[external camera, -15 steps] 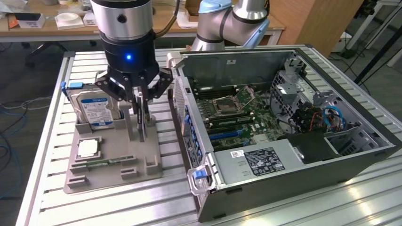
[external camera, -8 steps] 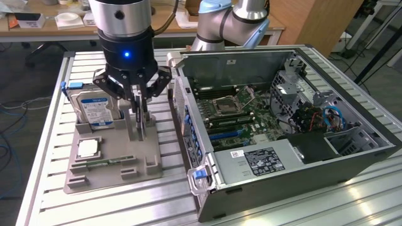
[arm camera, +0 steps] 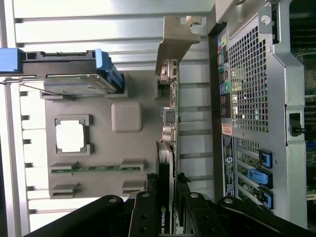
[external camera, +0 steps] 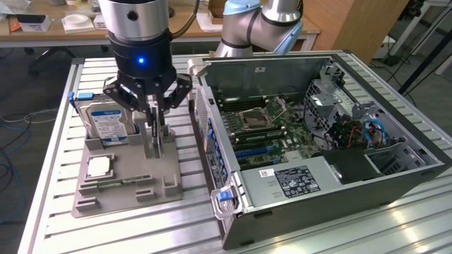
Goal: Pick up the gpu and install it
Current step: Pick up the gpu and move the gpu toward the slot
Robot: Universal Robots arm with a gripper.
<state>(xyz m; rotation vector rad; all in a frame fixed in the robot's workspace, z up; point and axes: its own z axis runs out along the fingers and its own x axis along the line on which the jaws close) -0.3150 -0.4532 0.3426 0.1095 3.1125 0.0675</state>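
The gpu [external camera: 156, 145] stands on edge in a slot of the grey holder tray [external camera: 120, 198]. It is a thin dark card, and in the wrist view the gpu [arm camera: 170, 113] appears edge-on with its silver bracket at the far end. My gripper [external camera: 156, 126] reaches straight down over it. The black fingers [arm camera: 190, 197] sit on either side of the card's dark end, opening around it. The card rests in the tray. The open computer case [external camera: 395, 159] lies to the exterior view's right of the tray, motherboard [external camera: 276, 132] facing up.
A silver hard drive [external camera: 106, 124] with blue clips stands in the tray beside the gripper. A square processor [external camera: 99, 166] and a narrow green memory stick [external camera: 116, 182] lie in the same tray. The perforated rear panel of the case [arm camera: 252, 98] rises close to the card.
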